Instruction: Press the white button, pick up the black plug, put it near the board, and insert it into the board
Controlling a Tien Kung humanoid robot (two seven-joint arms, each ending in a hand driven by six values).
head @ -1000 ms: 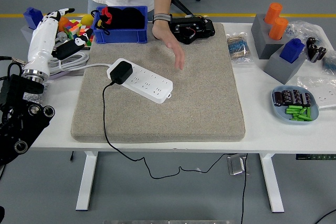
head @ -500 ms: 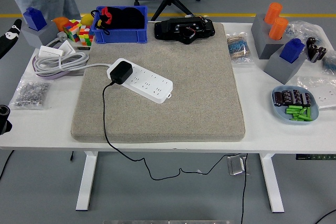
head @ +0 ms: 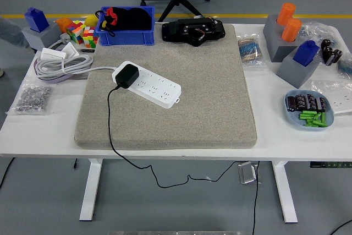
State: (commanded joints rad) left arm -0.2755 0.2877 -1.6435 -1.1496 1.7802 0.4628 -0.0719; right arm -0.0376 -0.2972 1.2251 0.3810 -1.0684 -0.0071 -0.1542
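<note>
Black plug (head: pixel 126 75) is seated in the left end of the white power strip (head: pixel 147 84), its cable (head: pixel 110 130) running down across the grey mat (head: pixel 209 97) and off the near table edge. Strip lies diagonally on the mat's upper left. Blue bin (head: pixel 126 28) sits on the mat's back left corner, Rubik's cube (head: pixel 82 32) left of it, black device (head: pixel 192 30) to its right. Blue dish of parts (head: pixel 308 111) far right on the white table (head: pixel 275 141). Neither robot hand is in frame, so can't tell their state.
</note>
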